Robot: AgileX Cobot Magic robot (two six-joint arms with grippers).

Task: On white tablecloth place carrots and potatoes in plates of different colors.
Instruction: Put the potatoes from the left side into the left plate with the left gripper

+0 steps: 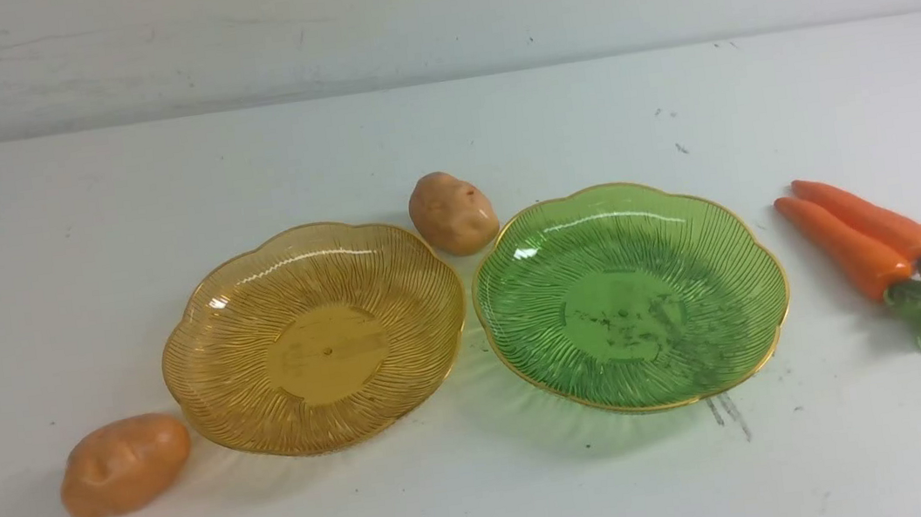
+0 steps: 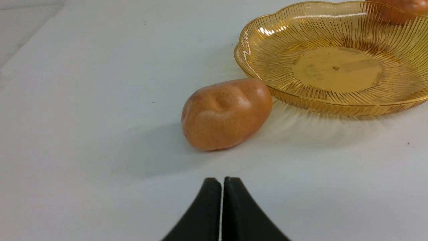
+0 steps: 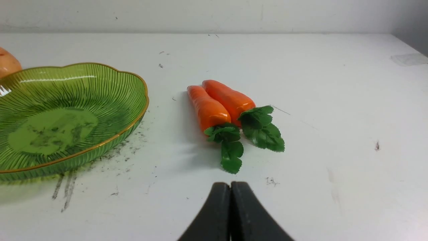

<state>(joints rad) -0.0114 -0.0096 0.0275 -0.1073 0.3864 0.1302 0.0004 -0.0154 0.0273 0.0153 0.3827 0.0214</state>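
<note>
Both ends were pinched closed on nothing, left gripper (image 2: 222, 183) and right gripper (image 3: 230, 188) low over the white tablecloth (image 1: 73, 253). The near potato (image 1: 125, 465) sat just beside the amber plate (image 1: 224, 340), and the far potato (image 1: 452, 212) sat behind the gap between it and the green plate (image 1: 714, 245). Both looked light, hard and rounded, so I figured on pinching across the short waist. The carrots (image 1: 858, 236), right of the green plate, looked slick, so bodies, not floppy leaves. The plate rims crowded both potatoes.

A white wall (image 1: 430, 7), scuffed and faintly streaked, rises right behind the white counter (image 1: 68, 210). Seen from the right wrist, a greyer surface (image 3: 416, 23) stands past the counter's far corner. Light is soft and even, shadows faint
</note>
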